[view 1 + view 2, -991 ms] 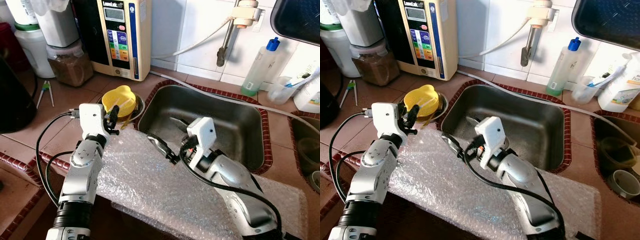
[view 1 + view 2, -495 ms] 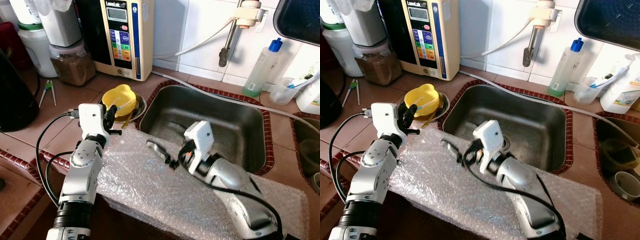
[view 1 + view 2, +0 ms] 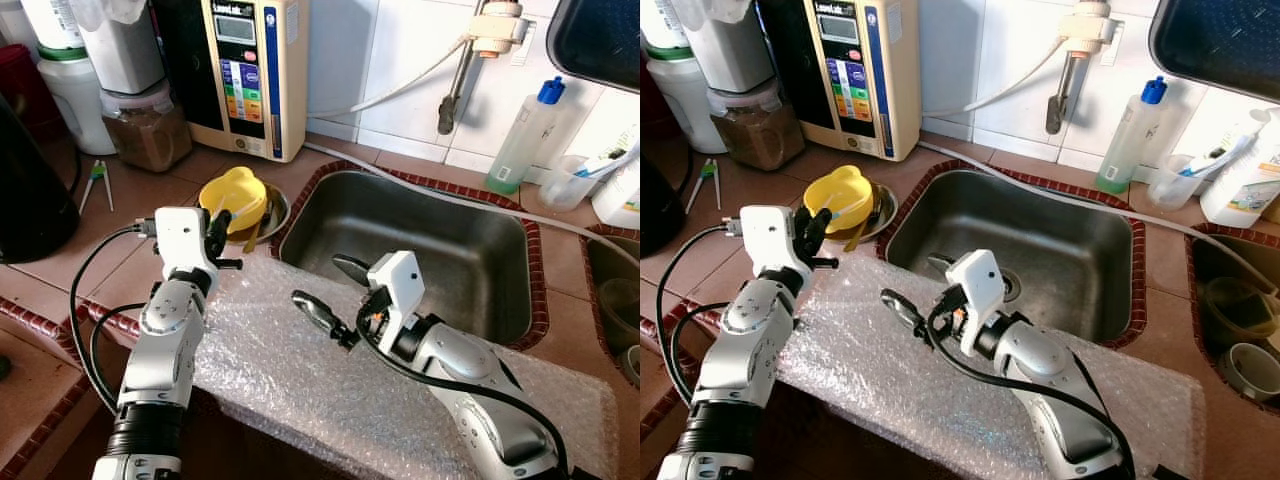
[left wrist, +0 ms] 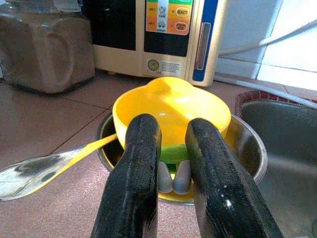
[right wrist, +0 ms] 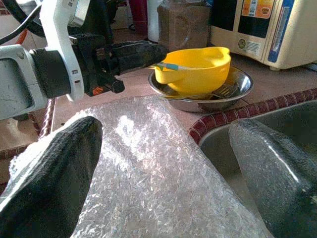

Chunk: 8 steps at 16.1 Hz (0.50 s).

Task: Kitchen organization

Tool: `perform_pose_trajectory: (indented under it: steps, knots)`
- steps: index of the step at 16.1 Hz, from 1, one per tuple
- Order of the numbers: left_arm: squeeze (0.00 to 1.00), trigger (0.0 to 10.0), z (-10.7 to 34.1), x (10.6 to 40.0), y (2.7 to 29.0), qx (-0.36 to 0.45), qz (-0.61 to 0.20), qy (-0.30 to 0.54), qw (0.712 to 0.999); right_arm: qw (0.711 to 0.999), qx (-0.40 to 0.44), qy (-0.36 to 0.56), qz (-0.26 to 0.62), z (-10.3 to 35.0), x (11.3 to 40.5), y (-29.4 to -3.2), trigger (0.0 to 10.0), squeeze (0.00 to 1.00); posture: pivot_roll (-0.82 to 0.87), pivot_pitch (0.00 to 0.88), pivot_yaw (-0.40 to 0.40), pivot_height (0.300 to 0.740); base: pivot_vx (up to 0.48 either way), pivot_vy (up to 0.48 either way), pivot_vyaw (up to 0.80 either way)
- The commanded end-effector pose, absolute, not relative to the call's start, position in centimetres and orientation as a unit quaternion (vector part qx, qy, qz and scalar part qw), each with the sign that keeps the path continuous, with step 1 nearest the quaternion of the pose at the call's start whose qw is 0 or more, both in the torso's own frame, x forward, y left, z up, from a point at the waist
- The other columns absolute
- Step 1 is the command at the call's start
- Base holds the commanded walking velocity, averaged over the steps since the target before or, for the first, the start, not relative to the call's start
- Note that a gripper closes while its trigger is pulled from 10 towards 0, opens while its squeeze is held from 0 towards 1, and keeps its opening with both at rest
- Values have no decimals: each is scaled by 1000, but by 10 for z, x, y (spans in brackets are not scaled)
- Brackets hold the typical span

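A yellow bowl sits inside a steel bowl on the tiled counter left of the sink. A yellow-handled spoon leans out of the steel bowl. My left gripper hovers just short of the yellow bowl, fingers slightly apart and holding nothing. A sheet of bubble wrap covers the counter's front edge. My right gripper hangs open over the wrap's far edge at the sink's rim, one finger above the wrap, the other above the basin.
A cream water machine and a brown jar stand against the back wall. Green tongs lie on the counter to the left. Behind the sink are a tap and a soap bottle. A second basin lies at far right.
My right gripper's fingers have stayed apart over the wrap's edge. The left arm has stayed by the bowls.
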State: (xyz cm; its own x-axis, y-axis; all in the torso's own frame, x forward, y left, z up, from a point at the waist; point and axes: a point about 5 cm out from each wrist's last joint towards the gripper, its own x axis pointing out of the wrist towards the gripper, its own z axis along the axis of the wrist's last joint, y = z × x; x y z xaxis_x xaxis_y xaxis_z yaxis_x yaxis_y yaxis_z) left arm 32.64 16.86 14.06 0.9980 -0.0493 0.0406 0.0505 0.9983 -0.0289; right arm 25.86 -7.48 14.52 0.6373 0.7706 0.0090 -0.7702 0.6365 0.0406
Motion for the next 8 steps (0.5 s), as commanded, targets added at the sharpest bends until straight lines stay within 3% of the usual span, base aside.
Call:
perform_pose_trajectory:
  steps: [1,8]
  knots:
    - [0,10000,139,328,169,-17,-21,-11,1000,903,15,-1,429,149,259,-75,10000,0,-21,0,-6,740,0,0,0]
    - [0,10000,139,328,169,-17,-21,-11,1000,903,15,-1,429,149,259,-75,10000,0,-21,0,-6,740,0,0,0]
